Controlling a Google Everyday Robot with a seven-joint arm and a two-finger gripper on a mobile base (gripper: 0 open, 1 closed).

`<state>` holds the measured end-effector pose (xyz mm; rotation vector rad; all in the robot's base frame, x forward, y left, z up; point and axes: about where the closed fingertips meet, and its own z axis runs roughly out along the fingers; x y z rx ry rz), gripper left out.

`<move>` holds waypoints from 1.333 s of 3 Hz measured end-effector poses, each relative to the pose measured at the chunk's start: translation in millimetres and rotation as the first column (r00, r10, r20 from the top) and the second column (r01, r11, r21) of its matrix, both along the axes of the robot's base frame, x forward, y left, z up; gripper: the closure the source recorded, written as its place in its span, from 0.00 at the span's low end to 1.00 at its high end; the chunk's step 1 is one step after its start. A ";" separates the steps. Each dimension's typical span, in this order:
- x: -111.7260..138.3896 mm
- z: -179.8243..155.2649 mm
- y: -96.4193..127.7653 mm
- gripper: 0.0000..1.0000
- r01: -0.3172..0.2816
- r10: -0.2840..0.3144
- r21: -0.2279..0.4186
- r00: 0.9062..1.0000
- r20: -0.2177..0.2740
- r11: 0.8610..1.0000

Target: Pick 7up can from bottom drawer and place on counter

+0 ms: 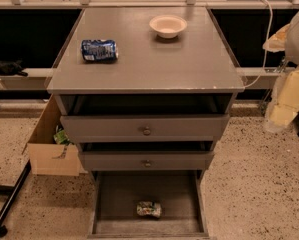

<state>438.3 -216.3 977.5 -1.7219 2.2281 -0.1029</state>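
The 7up can (149,209), green and white and dented, lies on its side on the floor of the open bottom drawer (114,204), near the drawer's front middle. The counter (154,59) is the broad grey top of the cabinet. My gripper (281,40) hangs as a pale shape at the right edge of the camera view, higher than the counter, off its right side and far above the can. Nothing is seen in it.
A blue and white can (99,50) lies on the counter's left side and a white bowl (168,25) stands at its back. Two knob-fronted drawers (146,130) stand partly pulled out above the bottom one. A cardboard box (51,146) sits on the floor at the left.
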 end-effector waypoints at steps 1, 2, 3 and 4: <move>0.0 0.0 0.0 0.00 0.000 0.000 0.000 1.000 0.000 1.000; 6.3 -4.7 3.3 0.00 -0.010 0.010 0.015 1.000 -0.011 1.000; 14.6 -33.3 3.2 0.00 -0.039 0.045 0.092 0.997 -0.058 0.995; 14.3 -81.2 -3.1 0.00 -0.053 0.105 0.278 0.978 -0.178 0.959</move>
